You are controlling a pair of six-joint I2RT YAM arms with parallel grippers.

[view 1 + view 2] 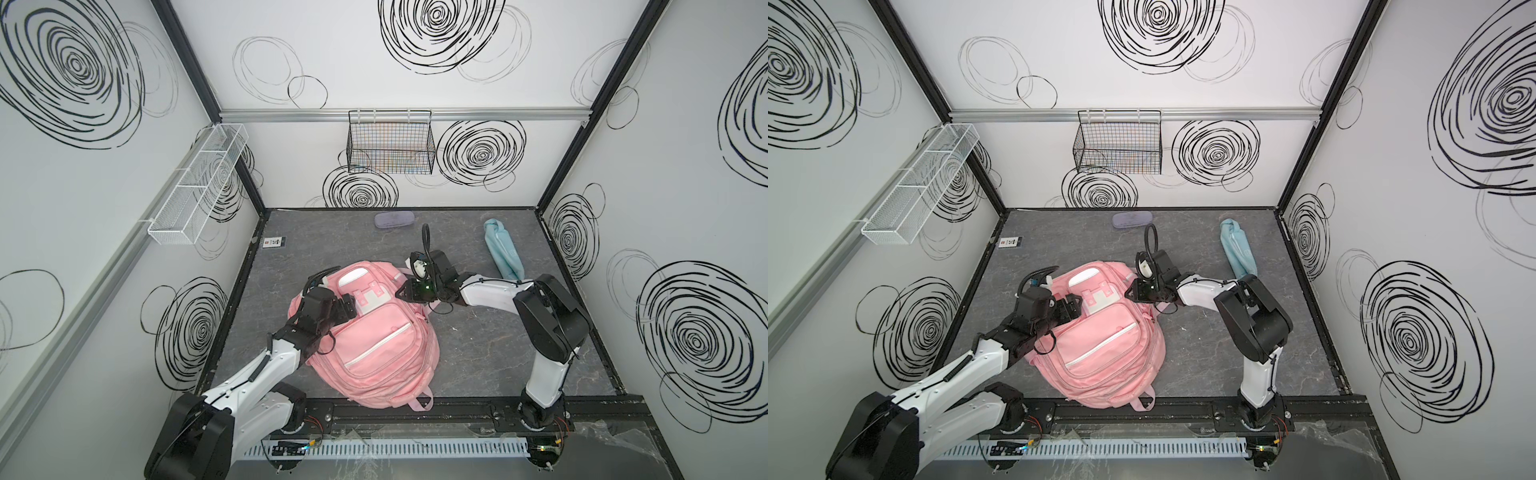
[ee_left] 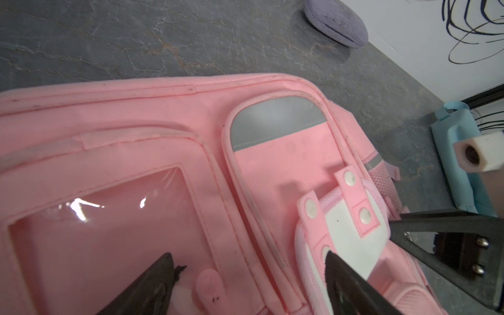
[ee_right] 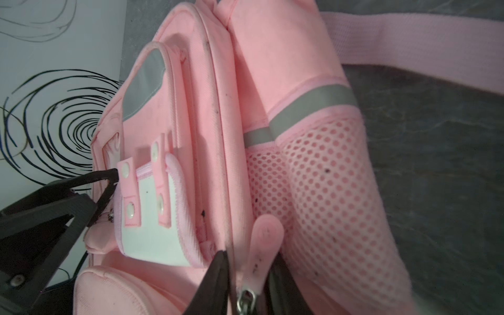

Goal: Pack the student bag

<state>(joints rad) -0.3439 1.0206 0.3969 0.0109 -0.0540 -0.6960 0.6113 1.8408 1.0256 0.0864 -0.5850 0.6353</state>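
Observation:
The student bag (image 1: 382, 345) (image 1: 1108, 353), a big pink backpack, lies front side up in the middle of the grey table. My left gripper (image 1: 351, 305) (image 2: 248, 255) hangs open over its upper left part, beside the white flap patch (image 2: 351, 240). A pink zipper pull (image 2: 208, 283) lies on the fabric between its fingers, ungripped. My right gripper (image 1: 401, 291) (image 3: 249, 256) is at the bag's upper right edge by the mesh side pocket (image 3: 321, 177). Its jaws are closing on another pink zipper pull (image 3: 266, 240).
A light-blue pouch (image 1: 503, 249) lies at the back right and a lilac case (image 1: 394, 219) at the back edge. A black wire basket (image 1: 390, 145) hangs on the back wall, a white mesh shelf (image 1: 199, 183) on the left wall. A small card (image 1: 274, 242) lies back left.

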